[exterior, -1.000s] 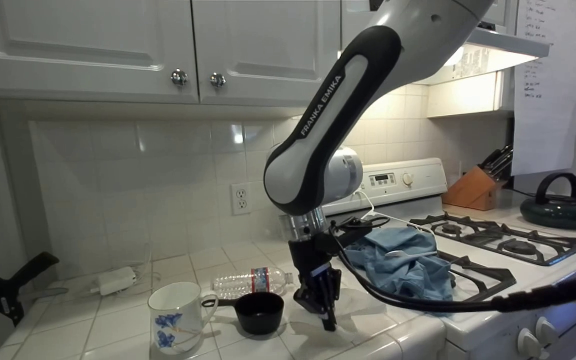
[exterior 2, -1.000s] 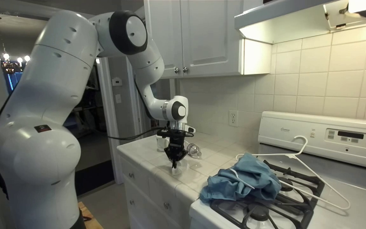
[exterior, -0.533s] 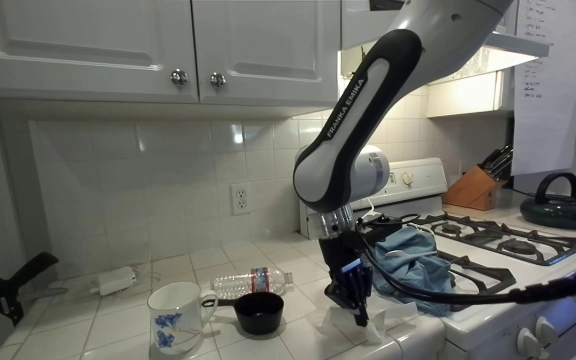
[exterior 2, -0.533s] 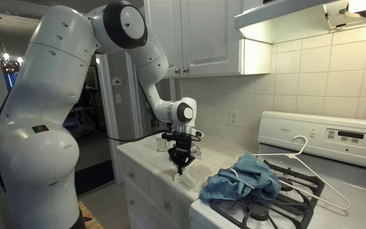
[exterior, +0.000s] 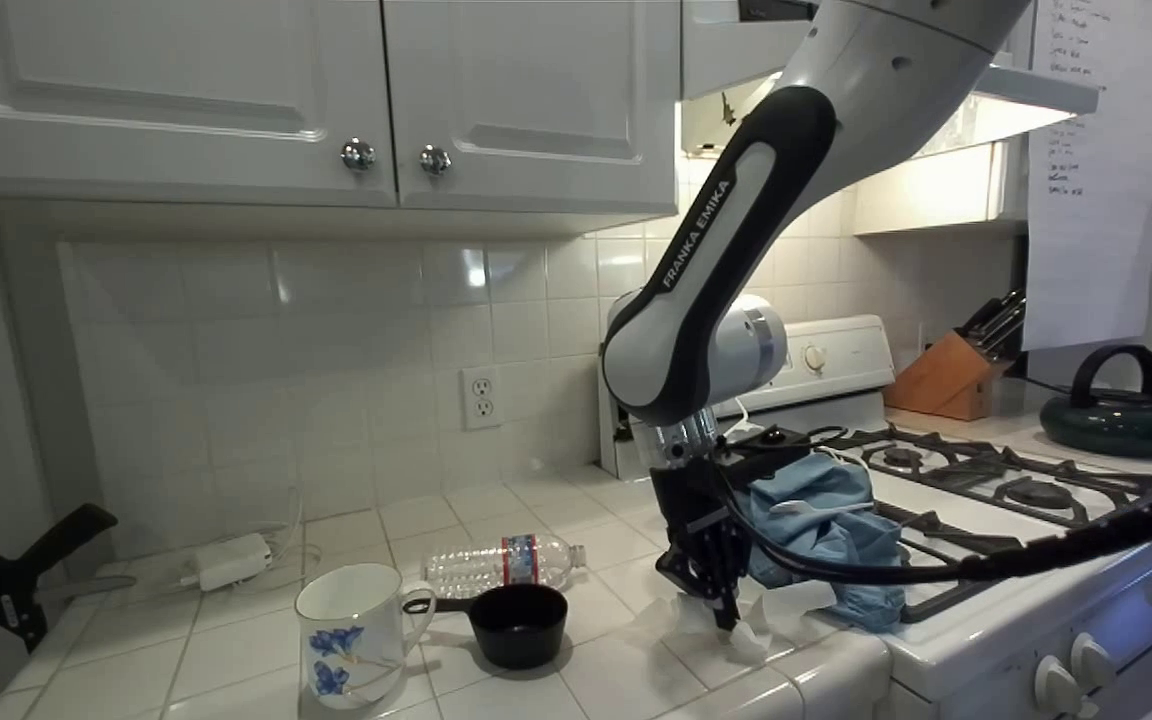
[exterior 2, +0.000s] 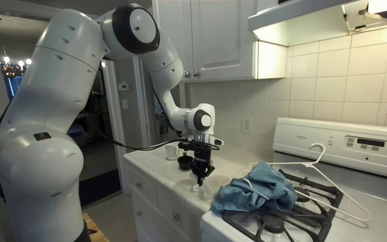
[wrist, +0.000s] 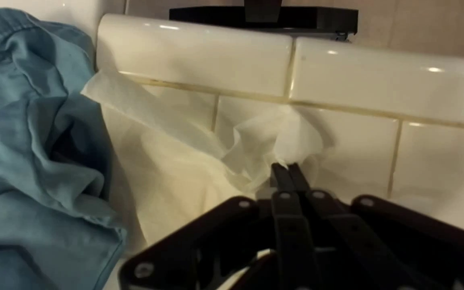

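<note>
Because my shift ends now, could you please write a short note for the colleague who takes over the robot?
Tool: shut, apparently pinching a bunched part of the thin white sheet.
Sheet: spread on the tiled counter near its front edge, beside the blue cloth.
Nearby: black measuring cup and flowered mug, both apart from the tool.
Done: sheet apparently gripped.
Left: the sheet is not yet released.
</note>
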Controlling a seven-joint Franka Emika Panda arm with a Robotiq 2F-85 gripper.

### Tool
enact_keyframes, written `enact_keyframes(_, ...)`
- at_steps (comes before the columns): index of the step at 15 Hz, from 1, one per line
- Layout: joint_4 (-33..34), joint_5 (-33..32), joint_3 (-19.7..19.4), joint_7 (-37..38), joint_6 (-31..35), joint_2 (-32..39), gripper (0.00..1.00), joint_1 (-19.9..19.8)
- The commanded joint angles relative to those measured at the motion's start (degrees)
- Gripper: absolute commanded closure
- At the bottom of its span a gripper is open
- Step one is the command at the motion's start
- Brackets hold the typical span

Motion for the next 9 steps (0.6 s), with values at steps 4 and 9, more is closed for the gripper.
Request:
enact_keyframes(4, 6.88, -1.31, -3.64, 5.77, 1.27, 4.79, 1.00, -0.07)
enact_keyframes(9, 13.73, -1.41, -5.58, 7.04, 0.24, 9.84, 1.00, -0.40)
